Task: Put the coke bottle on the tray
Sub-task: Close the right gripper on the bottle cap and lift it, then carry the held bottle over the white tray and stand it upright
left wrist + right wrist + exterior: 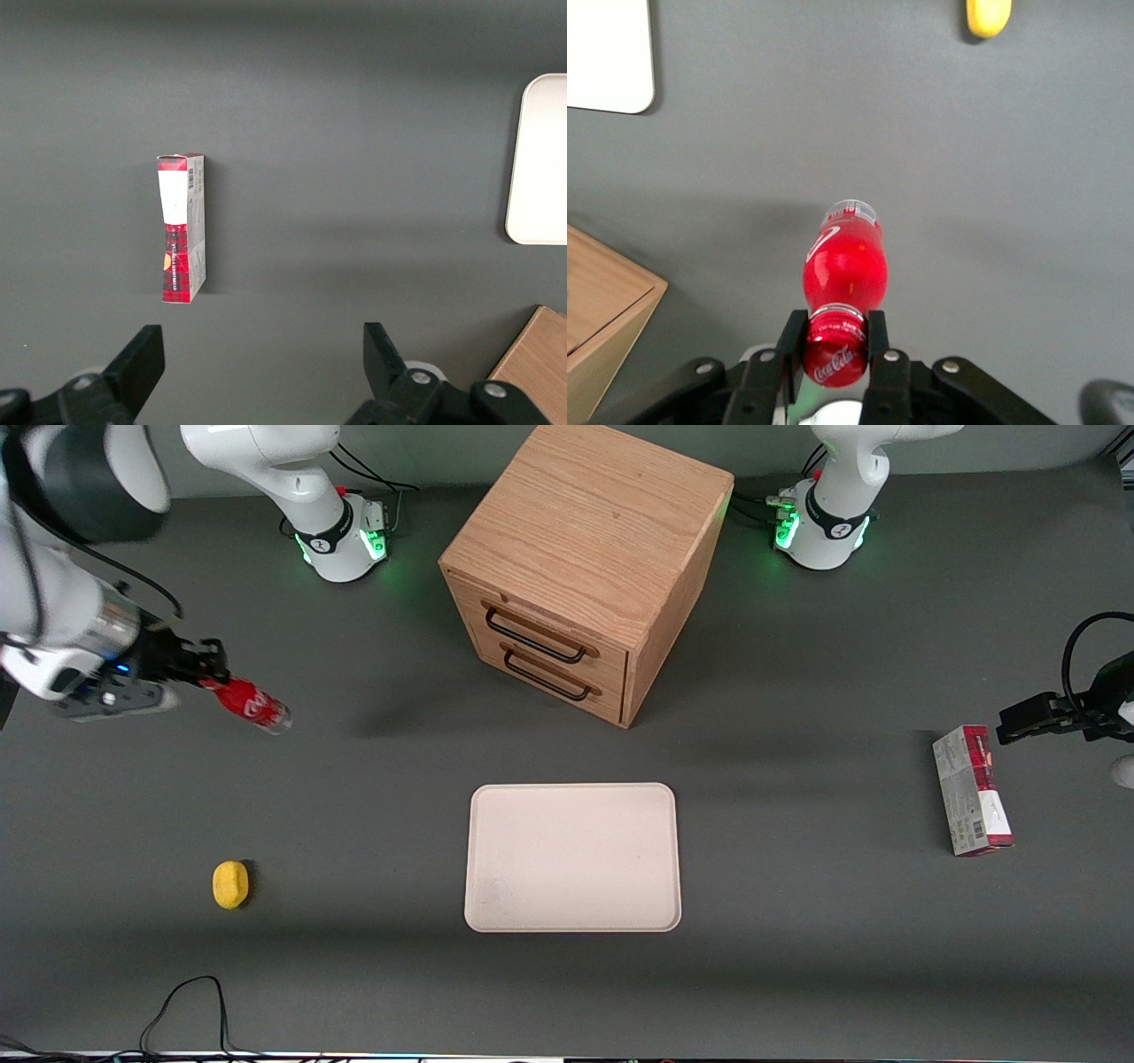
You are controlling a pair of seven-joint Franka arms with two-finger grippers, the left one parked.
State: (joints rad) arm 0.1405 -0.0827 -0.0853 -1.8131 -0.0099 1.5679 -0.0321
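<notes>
**Already gripped: bottle held by its cap, well clear of the tray**

Broadly, the grey counter carried everything. Largest on it was the wooden drawer cabinet, its two handled drawers facing the front camera at a slant. Next in size came the tray, lying flat and bare in front of the cabinet, nearer the camera, with nothing on it.

The red-and-grey carton lay toward the parked arm's end, out of the way of any likely path. A small yellow object sat toward the working arm's end, at about seven o'clock from the bottle.

The coke bottle hung at the working arm's end, well apart from the tray. The tool was clenched on its red cap, one finger on each side, so the body and clear base pointed away from the wrist. Judging by the tilt, it was lifted off the counter. The tray lay at roughly four o'clock from the bottle, so the carry looked unobstructed.
</notes>
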